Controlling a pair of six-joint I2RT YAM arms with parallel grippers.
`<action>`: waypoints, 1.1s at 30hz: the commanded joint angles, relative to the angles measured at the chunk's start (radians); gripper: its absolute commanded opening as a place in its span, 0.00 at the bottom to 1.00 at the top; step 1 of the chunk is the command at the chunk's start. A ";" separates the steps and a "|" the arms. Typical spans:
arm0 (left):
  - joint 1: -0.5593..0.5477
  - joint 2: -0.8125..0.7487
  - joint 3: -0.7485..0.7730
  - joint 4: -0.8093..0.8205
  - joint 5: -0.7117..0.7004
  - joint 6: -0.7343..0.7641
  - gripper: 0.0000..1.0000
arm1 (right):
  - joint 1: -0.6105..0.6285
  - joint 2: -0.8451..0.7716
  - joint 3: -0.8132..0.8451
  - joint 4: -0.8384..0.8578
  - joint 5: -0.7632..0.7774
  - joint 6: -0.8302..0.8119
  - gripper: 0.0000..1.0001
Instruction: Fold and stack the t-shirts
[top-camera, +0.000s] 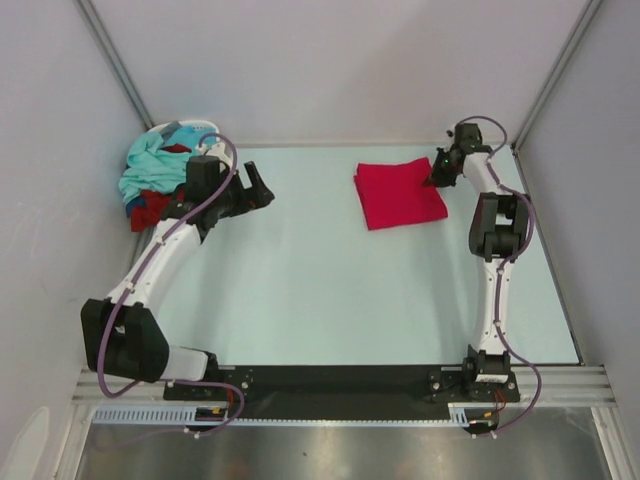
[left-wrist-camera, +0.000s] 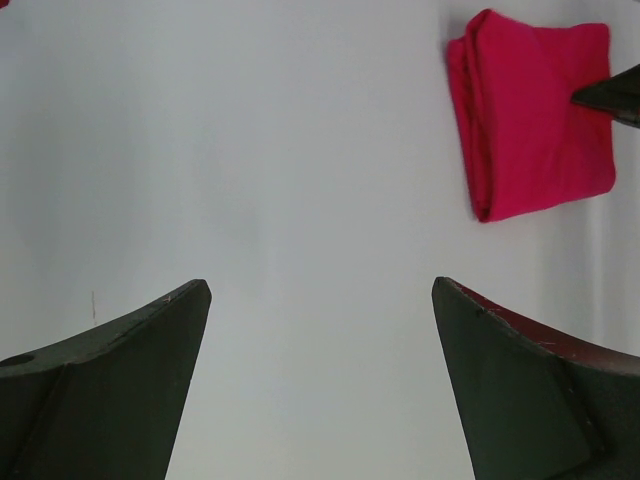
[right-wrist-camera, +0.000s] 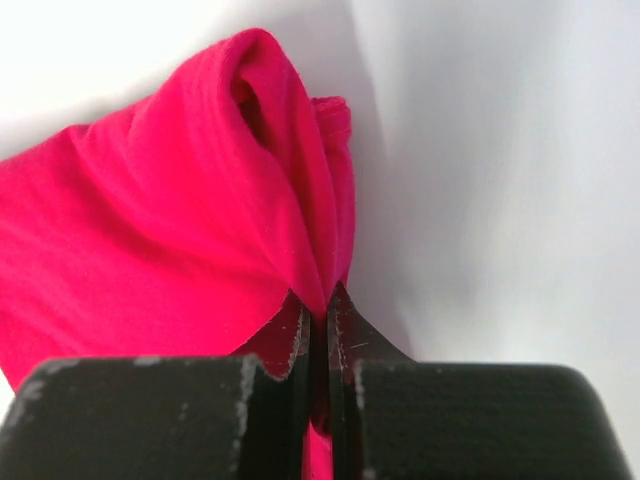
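Note:
A folded crimson-pink t-shirt (top-camera: 398, 194) lies on the table at the back right; it also shows in the left wrist view, t-shirt (left-wrist-camera: 535, 115). My right gripper (top-camera: 436, 176) is shut on its right edge, a fold of the pink cloth (right-wrist-camera: 200, 230) pinched between the jaws. A light teal t-shirt (top-camera: 148, 165) and a dark maroon t-shirt (top-camera: 152, 205) are heaped in the white basket (top-camera: 190, 127) at the back left. My left gripper (top-camera: 258, 188) hangs open just right of that heap, over bare table, nothing between its fingers (left-wrist-camera: 120, 380).
Grey walls close in the table on the left, back and right. A black rail (top-camera: 330, 380) holding both arm bases runs along the near edge. The pale table surface (top-camera: 320, 290) stretches between the two arms.

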 joint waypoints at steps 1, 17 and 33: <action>0.009 0.000 0.038 -0.029 -0.081 0.042 0.99 | -0.097 0.093 0.173 -0.006 -0.007 -0.053 0.00; 0.011 0.078 0.178 -0.148 -0.158 0.075 1.00 | -0.267 0.191 0.325 0.031 -0.049 -0.113 0.00; 0.011 0.146 0.232 -0.154 -0.139 0.063 1.00 | -0.316 0.186 0.365 0.291 -0.067 -0.073 0.16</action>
